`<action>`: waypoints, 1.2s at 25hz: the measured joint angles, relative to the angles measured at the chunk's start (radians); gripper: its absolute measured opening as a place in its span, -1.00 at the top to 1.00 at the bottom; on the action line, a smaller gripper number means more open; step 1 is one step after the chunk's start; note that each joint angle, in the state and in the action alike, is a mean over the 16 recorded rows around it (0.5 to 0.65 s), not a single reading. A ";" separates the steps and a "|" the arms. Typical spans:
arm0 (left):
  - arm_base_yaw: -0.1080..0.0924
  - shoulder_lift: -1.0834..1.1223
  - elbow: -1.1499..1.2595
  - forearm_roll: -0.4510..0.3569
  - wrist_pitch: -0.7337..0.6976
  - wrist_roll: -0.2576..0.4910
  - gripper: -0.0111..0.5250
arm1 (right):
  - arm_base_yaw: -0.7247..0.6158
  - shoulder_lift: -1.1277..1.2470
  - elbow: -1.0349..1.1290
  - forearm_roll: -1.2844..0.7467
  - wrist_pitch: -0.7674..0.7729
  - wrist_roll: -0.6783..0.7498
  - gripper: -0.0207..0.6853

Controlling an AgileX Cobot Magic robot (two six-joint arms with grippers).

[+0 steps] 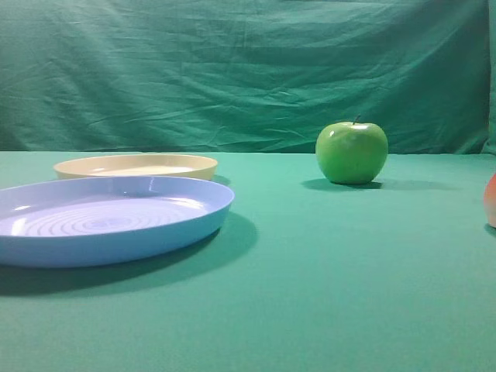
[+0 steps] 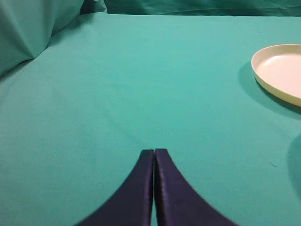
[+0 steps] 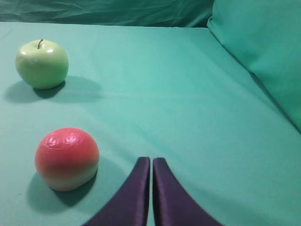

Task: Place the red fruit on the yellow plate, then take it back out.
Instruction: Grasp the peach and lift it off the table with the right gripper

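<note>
The right hand [image 3: 151,162] has its two dark fingers pressed together, tips touching, and pinches nothing. It hovers low over the green table [image 3: 188,94]. The red fruit [image 3: 67,158] sits on the table just to the left of this hand's fingertips, apart from them, red on top and pale below. Farther ahead of the hand and to its left, well beyond the red fruit, stands the green apple [image 3: 42,64], upright with its stem up.

The left hand [image 2: 154,153] is likewise pressed together and holds nothing, over bare green cloth. The yellow plate [image 2: 263,75] lies ahead of this hand and off to its right, well apart from it, with nothing on the part that shows.

In the high view neither hand shows. There the yellow plate [image 1: 77,167] lies just behind the larger blue plate [image 1: 116,240]; whether the two touch I cannot tell. The green apple [image 1: 351,152] stands off to their right, and only a sliver of the red fruit [image 1: 490,200] shows at the right edge, well apart from the yellow plate. A green cloth backdrop [image 1: 248,70] hangs behind the table.
</note>
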 joint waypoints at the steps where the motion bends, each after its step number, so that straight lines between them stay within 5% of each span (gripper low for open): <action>1: 0.000 0.000 0.000 0.000 0.000 0.000 0.96 | 0.000 0.000 0.000 0.000 0.000 0.000 0.94; 30: 0.000 0.000 0.000 0.000 0.000 0.000 0.96 | 0.000 0.020 -0.026 0.000 0.007 0.000 0.94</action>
